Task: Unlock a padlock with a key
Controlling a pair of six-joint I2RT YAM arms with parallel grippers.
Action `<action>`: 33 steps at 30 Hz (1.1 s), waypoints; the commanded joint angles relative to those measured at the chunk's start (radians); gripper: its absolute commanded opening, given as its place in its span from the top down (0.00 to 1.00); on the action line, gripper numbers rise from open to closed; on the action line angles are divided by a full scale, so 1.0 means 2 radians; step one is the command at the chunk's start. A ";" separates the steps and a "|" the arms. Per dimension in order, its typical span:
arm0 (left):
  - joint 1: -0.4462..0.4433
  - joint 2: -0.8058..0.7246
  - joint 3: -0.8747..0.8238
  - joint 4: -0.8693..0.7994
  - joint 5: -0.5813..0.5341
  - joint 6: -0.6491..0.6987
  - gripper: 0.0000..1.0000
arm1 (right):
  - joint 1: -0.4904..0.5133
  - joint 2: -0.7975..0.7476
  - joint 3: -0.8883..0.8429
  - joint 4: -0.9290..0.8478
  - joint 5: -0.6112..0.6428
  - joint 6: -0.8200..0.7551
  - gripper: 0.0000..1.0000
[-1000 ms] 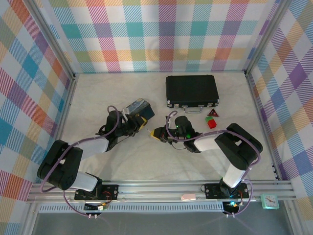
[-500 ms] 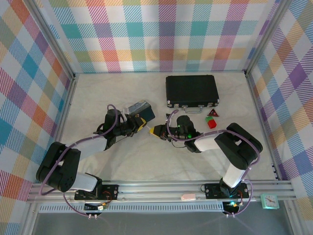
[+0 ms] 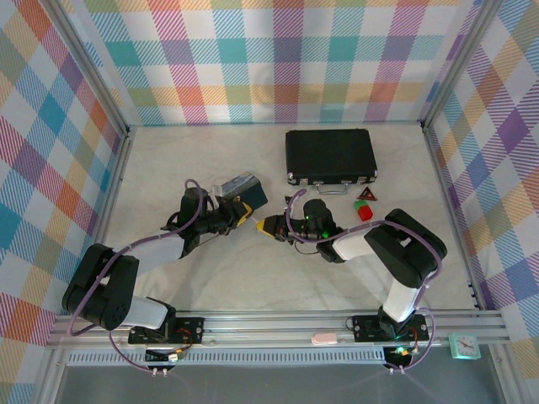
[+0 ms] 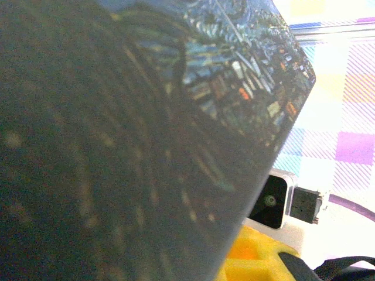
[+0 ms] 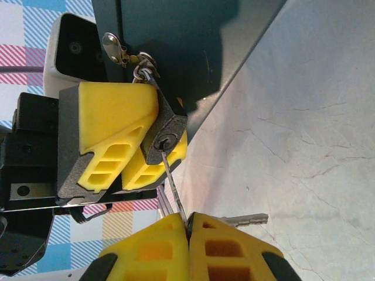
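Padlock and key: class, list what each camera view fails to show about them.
- Right wrist view: key reaches the padlock, but its head is buried in the right end effector.
- Top view: padlock and key too small to make out.
- Left wrist view: padlock hidden behind the blurred, close blue tin.

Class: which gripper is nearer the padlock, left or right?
Left. The left gripper clamps the padlock by its body between its fingers. The right gripper is apart from it, pinching the key, whose tip reaches the keyhole.
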 commanded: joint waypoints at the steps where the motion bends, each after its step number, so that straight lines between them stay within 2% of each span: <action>1: 0.005 -0.004 0.020 0.030 0.020 0.013 1.00 | -0.003 0.007 0.014 0.028 -0.010 0.008 1.00; 18: 0.005 -0.012 0.008 0.044 0.035 0.021 1.00 | -0.006 0.057 0.031 0.134 -0.030 0.087 1.00; 22: 0.005 -0.013 0.000 0.056 0.042 0.030 1.00 | -0.015 0.080 0.045 0.187 -0.054 0.153 1.00; 26: 0.002 -0.012 -0.006 0.073 0.048 0.033 1.00 | -0.018 0.112 0.058 0.228 -0.052 0.237 1.00; 33: -0.008 -0.009 -0.012 0.096 0.051 0.018 1.00 | -0.021 0.098 0.068 0.180 -0.042 0.212 1.00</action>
